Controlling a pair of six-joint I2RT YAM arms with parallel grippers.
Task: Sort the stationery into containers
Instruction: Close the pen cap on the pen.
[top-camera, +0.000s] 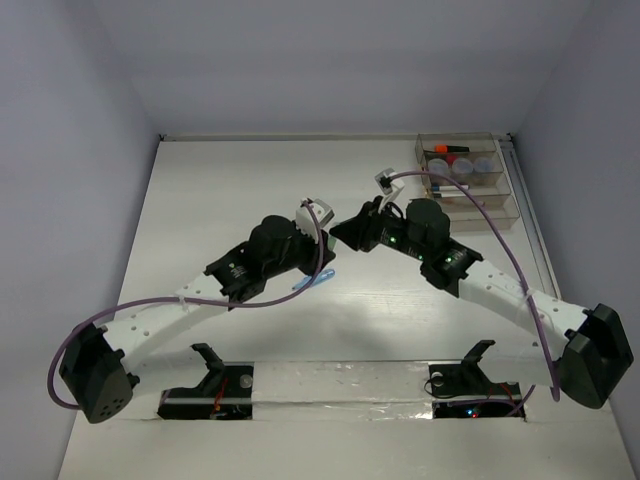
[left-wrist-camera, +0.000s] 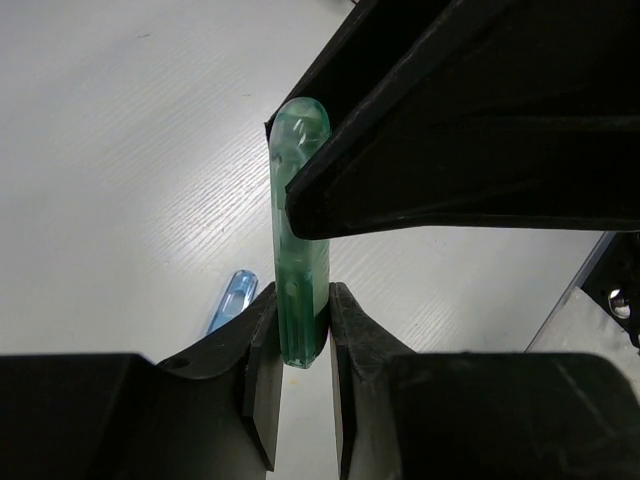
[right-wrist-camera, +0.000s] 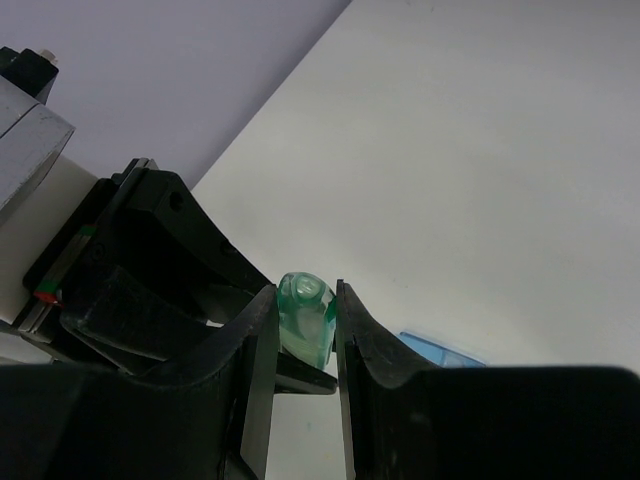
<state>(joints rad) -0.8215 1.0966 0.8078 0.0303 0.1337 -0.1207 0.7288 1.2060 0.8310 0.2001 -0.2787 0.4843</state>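
You look to be mid-handover at frame centre: the left gripper (left-wrist-camera: 300, 322) pinches one end of the pale green highlighter (left-wrist-camera: 298, 285), and the right gripper (right-wrist-camera: 306, 308) pinches the other. Next, the left should release.

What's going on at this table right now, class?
Both arms meet over the middle of the table, in what looks like a hand-over. The left gripper is clamped on one end of a green highlighter, and the right gripper grips its other end. A blue highlighter lies on the table. The organiser at the far right already holds some items.
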